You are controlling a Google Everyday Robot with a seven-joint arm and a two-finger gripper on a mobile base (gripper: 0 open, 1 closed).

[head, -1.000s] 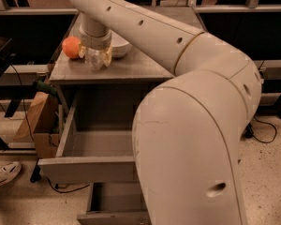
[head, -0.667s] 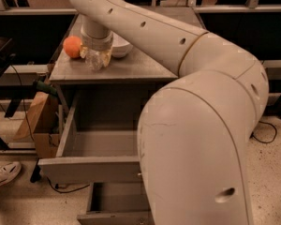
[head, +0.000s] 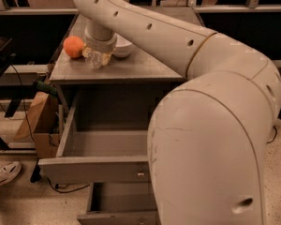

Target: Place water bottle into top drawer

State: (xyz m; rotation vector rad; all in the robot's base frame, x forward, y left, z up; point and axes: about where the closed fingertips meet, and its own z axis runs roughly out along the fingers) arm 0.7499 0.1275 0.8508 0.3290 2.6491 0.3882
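Note:
The water bottle [head: 95,60], clear and crinkled, is on the grey tabletop [head: 131,69] between the orange fruit and the white bowl. My gripper [head: 98,55] is right over it at the end of the arm, and the wrist [head: 100,37] hides most of it. The top drawer [head: 91,168] is pulled open below the tabletop, and its visible inside holds nothing. My arm's large white link [head: 210,139] covers the drawer's right part.
An orange fruit [head: 73,46] lies left of the bottle and a white bowl [head: 124,48] right of it. The narrower lower drawer [head: 117,217] is also open. A brown cardboard box [head: 37,121] and a white shoe [head: 2,175] are on the floor at left.
The gripper and the bottle have shifted slightly right on the tabletop. The arm's large link has shifted slightly. The drawers and the fruit have not moved, but the bowl has shifted slightly right.

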